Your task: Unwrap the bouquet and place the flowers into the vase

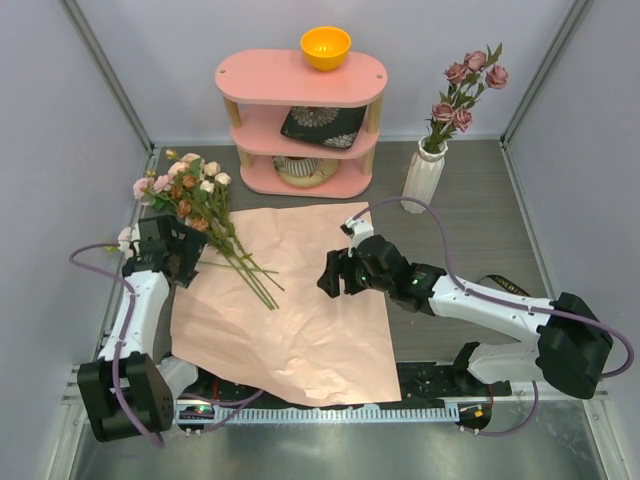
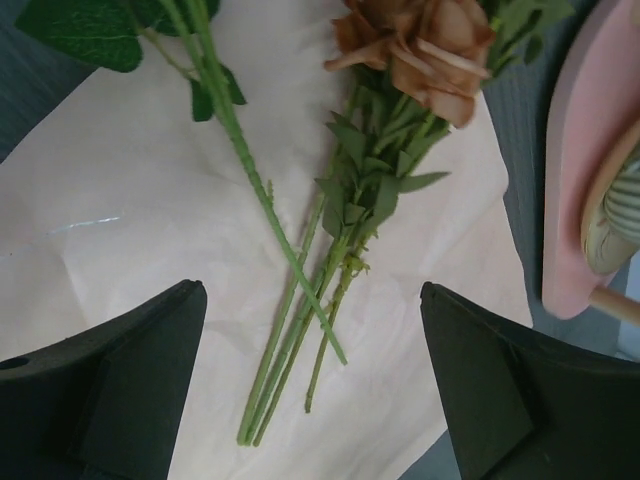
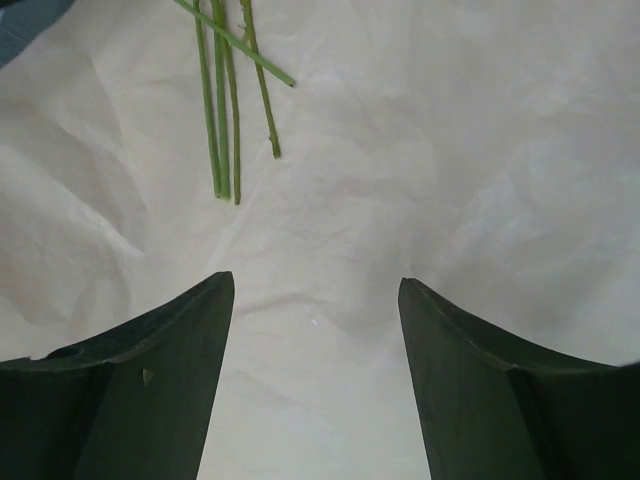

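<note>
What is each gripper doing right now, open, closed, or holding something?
Left gripper: open, holding nothing, over the thin green flower stems.
Right gripper: open, holding nothing, over the crumpled salmon-pink wrapping paper.

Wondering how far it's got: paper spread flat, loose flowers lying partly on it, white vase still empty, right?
Not empty: the top view shows the vase already holding pink roses. The paper is flat, with loose flowers partly on it.

The left gripper [image 1: 180, 252] hides part of the stems [image 1: 256, 282] by the paper's [image 1: 300, 330] left edge. Both wrist views cut the stems off at the top. The striped thing [image 1: 298, 168] on the shelf's [image 1: 265, 80] bottom tier is half hidden, unidentifiable.
</note>
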Robot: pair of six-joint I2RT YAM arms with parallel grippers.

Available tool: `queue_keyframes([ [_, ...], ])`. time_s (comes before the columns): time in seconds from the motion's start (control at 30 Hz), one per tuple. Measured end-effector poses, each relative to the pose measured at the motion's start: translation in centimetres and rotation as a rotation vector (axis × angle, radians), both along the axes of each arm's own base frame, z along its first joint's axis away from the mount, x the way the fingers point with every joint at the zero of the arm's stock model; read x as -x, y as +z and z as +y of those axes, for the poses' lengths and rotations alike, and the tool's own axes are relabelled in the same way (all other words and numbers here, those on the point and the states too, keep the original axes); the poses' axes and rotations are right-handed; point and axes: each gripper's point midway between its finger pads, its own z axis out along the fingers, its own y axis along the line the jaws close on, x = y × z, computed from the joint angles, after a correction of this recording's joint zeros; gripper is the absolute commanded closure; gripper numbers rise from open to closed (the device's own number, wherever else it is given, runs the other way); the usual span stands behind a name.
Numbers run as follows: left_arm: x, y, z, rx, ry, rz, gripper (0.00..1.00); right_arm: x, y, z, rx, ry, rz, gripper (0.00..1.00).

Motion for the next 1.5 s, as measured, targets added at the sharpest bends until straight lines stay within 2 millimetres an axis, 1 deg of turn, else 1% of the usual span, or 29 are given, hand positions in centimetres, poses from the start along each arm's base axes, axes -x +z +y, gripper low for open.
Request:
queue_keyframes([
  [0.07,0.2,-1.6,1.0,0.048,0.079,0.047,0.14,-0.5,1.0,0.3,-0.022,-0.006,-0.029,0.27],
  [0.2,-0.2,-4.0,1.9,0.103,0.19,0.098,0.22,-0.7,2.4,0.0,-0.038,-0.014,-0.071,0.26],
  [0.27,-0.4,-5.2,2.0,0.128,0.229,0.121,0.24,-0.7,3.4,-0.6,-0.048,-0.021,-0.103,0.26],
  [0.3,-0.6,-5.8,2.1,0.14,0.246,0.13,0.28,-0.7,3.8,-0.8,-0.052,-0.024,-0.116,0.25],
  [0.33,-0.8,-6.3,2.1,0.15,0.261,0.137,0.29,-0.7,4.1,-1.3,-0.05,-0.031,-0.133,0.25],
  [0.47,-1.8,-8.9,2.5,0.177,0.319,0.179,0.37,-0.7,4.6,-2.4,-0.032,-0.053,-0.165,0.24],
  [0.5,-2.0,-9.2,2.5,0.186,0.33,0.183,0.42,-0.7,4.6,-2.7,-0.026,-0.056,-0.171,0.24],
  [0.57,-2.8,-9.0,3.0,0.181,0.357,0.143,0.48,-0.7,4.4,-3.2,-0.009,-0.065,-0.178,0.24],
  [0.6,-3.0,-9.1,3.2,0.18,0.37,0.132,0.55,-0.6,4.3,-3.5,0.001,-0.07,-0.177,0.24],
  [0.67,-3.1,-9.3,3.5,0.174,0.39,0.118,0.59,-0.6,4.0,-3.8,0.016,-0.078,-0.175,0.24],
  [0.77,-3.1,-9.6,3.9,0.161,0.406,0.093,0.73,-0.7,3.7,-4.1,0.032,-0.086,-0.171,0.25],
  [0.8,-3.1,-9.6,3.9,0.158,0.408,0.089,0.85,-0.7,3.6,-4.2,0.035,-0.09,-0.17,0.24],
  [0.87,-3.0,-9.8,4.1,0.156,0.413,0.078,0.99,-0.7,3.4,-4.4,0.046,-0.095,-0.167,0.24],
  [0.97,-2.9,-9.8,4.1,0.153,0.405,0.06,1.0,-0.7,3.2,-4.7,0.061,-0.104,-0.16,0.24],
  [1.03,-2.7,-8.8,4.2,0.147,0.399,0.03,1.0,-0.7,3.2,-4.8,0.069,-0.112,-0.155,0.24],
  [1.1,-2.6,-6.7,4.4,0.135,0.389,-0.028,1.0,-0.9,3.4,-4.8,0.071,-0.123,-0.157,0.25],
  [1.17,-2.3,-3.1,4.5,0.112,0.377,-0.123,1.0,-1.2,3.8,-4.9,0.081,-0.135,-0.16,0.24],
  [1.23,-1.8,0.9,4.7,0.067,0.352,-0.196,1.0,-1.4,4.3,-5.2,0.097,-0.15,-0.165,0.24],
  [1.27,-1.9,3.0,4.8,0.044,0.331,-0.228,1.0,-1.6,4.6,-5.3,0.102,-0.158,-0.17,0.24],
  [1.33,-3.1,7.3,4.4,0.005,0.265,-0.315,1.0,-1.9,5.6,-5.4,0.107,-0.167,-0.182,0.24],
  [1.37,-3.7,9.1,3.8,-0.007,0.215,-0.363,1.0,-2.1,6.1,-5.5,0.111,-0.17,-0.188,0.24],
  [1.4,-4.2,10.4,2.8,-0.006,0.154,-0.408,1.0,-2.3,6.8,-5.5,0.113,-0.172,-0.195,0.24],
  [1.43,-4.8,11.8,1.2,-0.005,0.064,-0.463,1.0,-2.6,7.5,-5.5,0.111,-0.171,-0.201,0.25],
  [1.5,-5.4,13.8,-3.2,0.017,-0.15,-0.549,1.0,-3.0,9.0,-5.0,0.099,-0.161,-0.211,0.25],
])
